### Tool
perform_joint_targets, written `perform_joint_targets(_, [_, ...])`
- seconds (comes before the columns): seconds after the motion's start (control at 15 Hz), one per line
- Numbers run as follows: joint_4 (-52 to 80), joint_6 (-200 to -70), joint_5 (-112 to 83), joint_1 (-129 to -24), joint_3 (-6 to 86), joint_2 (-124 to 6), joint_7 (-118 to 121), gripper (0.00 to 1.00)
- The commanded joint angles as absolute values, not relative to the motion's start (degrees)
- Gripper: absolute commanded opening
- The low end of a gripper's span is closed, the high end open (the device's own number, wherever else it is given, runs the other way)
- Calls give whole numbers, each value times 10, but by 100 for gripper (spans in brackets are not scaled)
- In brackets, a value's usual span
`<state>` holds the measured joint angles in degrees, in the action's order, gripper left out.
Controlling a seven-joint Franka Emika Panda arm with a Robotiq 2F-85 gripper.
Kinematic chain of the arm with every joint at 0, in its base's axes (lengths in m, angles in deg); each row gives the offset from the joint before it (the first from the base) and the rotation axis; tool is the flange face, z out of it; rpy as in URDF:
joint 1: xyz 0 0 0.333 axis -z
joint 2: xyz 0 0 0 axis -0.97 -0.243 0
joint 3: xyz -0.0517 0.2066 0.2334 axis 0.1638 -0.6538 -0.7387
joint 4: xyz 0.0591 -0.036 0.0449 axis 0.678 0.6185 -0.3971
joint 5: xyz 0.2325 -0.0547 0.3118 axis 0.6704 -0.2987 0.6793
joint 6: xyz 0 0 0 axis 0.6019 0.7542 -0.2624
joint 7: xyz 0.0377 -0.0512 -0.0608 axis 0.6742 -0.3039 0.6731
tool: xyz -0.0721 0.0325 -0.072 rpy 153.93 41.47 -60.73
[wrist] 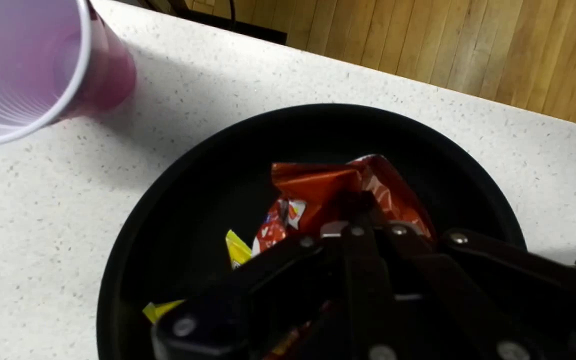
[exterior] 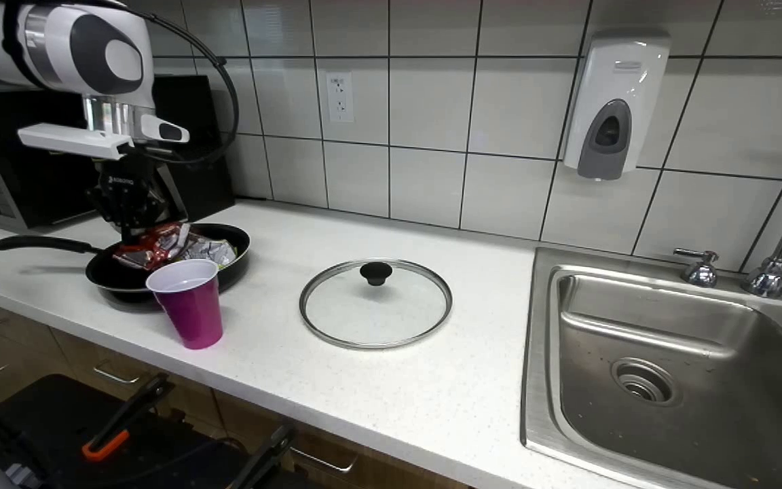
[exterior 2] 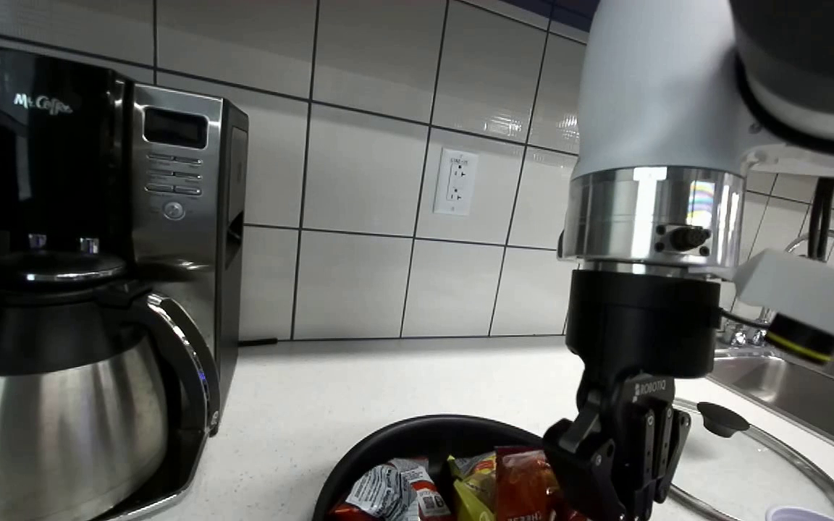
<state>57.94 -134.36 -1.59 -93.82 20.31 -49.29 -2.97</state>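
My gripper [wrist: 367, 202] is shut, low over a black frying pan [wrist: 183, 200]. Its tips meet on a creased red packet [wrist: 313, 187], which bunches up to both sides of them; how deep the pinch goes is hidden under the dark fingers. That red packet [exterior: 155, 246] lies among several snack packets in the pan. A silver packet [exterior: 211, 250] rests beside it, and a yellow one [exterior 2: 469, 496] shows between them in an exterior view. A magenta cup [exterior: 194, 314] stands upright on the counter close to the pan's rim.
A glass lid [exterior: 377, 316] with a black knob lies flat on the white counter. Further along is a steel sink [exterior: 544, 353]. A coffee maker [exterior 2: 178, 166] with its carafe [exterior 2: 69, 434] stands near the pan. The pan's handle [exterior: 45, 242] points away from the lid.
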Motion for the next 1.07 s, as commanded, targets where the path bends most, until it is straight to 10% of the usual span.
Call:
perform_joint_targets(0.0, [555,-1324,8,-924,201,-518,10,0])
perform_joint_targets(1.0, [496,-1311,53,-921,189,-612,83,0])
